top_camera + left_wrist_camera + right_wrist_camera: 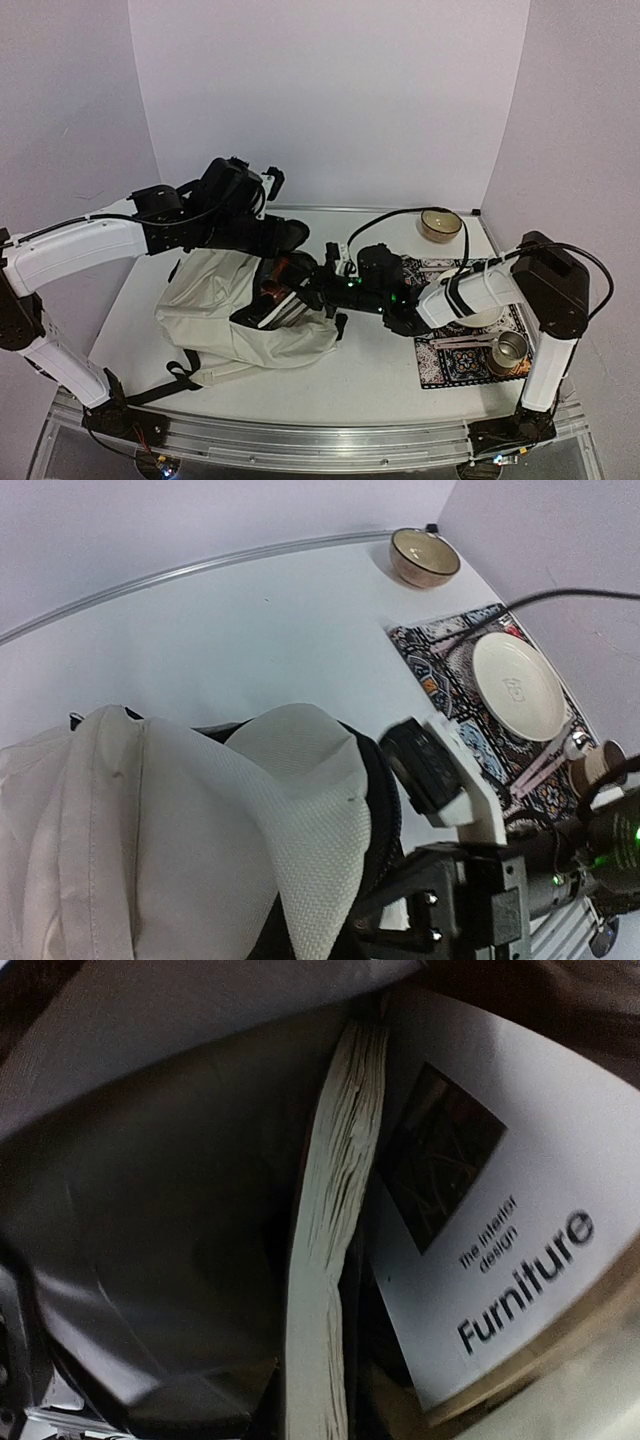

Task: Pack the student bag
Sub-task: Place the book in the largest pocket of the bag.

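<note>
Cream student bag lies left of centre on the bench, left fingers clenched on its top edge; right fingers hidden inside among books, grip unclear. A mat, plate, cup and bowl crowd the right side

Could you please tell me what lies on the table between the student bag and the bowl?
That stretch is bare: the left wrist view shows only white table between the student bag and the bowl.
</note>
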Tool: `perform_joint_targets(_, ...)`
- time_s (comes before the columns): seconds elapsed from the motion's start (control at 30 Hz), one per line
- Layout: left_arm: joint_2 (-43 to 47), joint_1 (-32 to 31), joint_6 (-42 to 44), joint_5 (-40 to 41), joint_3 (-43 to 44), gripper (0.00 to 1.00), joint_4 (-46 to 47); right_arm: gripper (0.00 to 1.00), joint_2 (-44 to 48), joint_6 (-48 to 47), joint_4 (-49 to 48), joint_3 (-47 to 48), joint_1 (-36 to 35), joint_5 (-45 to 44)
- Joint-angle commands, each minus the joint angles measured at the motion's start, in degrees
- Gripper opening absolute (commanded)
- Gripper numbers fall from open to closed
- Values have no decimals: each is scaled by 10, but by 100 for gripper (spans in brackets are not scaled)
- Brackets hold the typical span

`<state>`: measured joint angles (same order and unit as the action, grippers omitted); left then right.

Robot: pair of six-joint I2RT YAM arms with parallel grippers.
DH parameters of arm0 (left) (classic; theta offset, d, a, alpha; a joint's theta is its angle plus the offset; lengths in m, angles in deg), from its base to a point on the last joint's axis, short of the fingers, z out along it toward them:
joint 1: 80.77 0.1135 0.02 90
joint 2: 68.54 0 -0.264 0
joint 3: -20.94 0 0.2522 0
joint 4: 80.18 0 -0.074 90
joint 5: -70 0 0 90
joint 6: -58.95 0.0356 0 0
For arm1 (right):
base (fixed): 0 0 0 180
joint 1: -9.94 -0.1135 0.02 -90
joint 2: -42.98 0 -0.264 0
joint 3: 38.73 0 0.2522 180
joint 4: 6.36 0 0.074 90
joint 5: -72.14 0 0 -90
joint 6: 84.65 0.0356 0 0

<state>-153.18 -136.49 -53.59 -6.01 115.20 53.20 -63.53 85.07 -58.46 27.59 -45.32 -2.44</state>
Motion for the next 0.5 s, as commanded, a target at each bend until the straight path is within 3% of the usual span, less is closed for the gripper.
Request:
perform_joint_targets(0.0, 60, -5, 16, -93, -14, 0, 72, 0, -12, -51, 32, 97, -1, -4)
perform_joint_targets(0.23, 92, -7, 5, -161, -46, 0, 101, 0, -60, -108, 140, 171, -4, -56)
perform_joint_targets(0.33, 94, -6, -2, -169, -60, 0, 110, 9, -82, -140, 193, 207, -4, -56)
perform_joint_targets(0.47, 104, -6, -20, -91, -87, 0, 110, 31, -75, -181, 245, 217, -5, -54)
